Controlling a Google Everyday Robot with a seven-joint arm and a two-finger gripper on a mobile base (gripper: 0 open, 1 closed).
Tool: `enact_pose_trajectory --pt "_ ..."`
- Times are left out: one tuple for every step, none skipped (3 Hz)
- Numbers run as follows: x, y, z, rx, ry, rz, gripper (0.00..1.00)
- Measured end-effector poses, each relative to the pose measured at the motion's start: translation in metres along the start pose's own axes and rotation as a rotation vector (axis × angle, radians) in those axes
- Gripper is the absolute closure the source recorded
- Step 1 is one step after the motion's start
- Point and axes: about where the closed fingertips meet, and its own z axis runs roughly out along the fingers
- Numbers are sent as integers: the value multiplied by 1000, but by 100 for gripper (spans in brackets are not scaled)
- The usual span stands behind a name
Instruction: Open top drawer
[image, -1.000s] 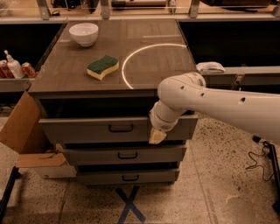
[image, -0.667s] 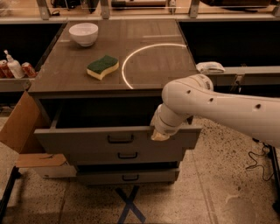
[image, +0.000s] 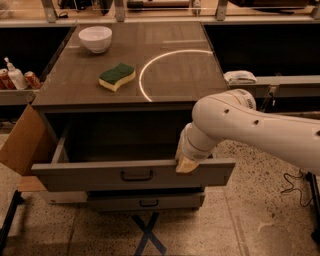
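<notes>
The top drawer (image: 90, 175) is a wide grey front with a small dark bar handle (image: 136, 176). It stands pulled far out from the cabinet, and its dark inside (image: 120, 142) shows. My gripper (image: 184, 164) sits at the top edge of the drawer front, right of the handle, with its tan fingertip over the rim. My white arm (image: 250, 125) reaches in from the right and hides the drawer's right part.
A lower drawer front (image: 145, 202) shows under the open one. On the cabinet top (image: 175, 75) lie a green and yellow sponge (image: 116, 76) and a white bowl (image: 95, 38). A cardboard box (image: 22, 145) stands at the left. A white bottle and red cans (image: 15, 77) stand on a left shelf.
The top drawer has slid much further out toward the camera, and my gripper has moved with its front edge.
</notes>
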Motion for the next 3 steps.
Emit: enact_pose_trajectory --pt "-1 0 -1 1 1 -2 76" --pt "-1 1 -2 2 2 -3 51" --pt "-1 1 -3 3 3 -5 28"
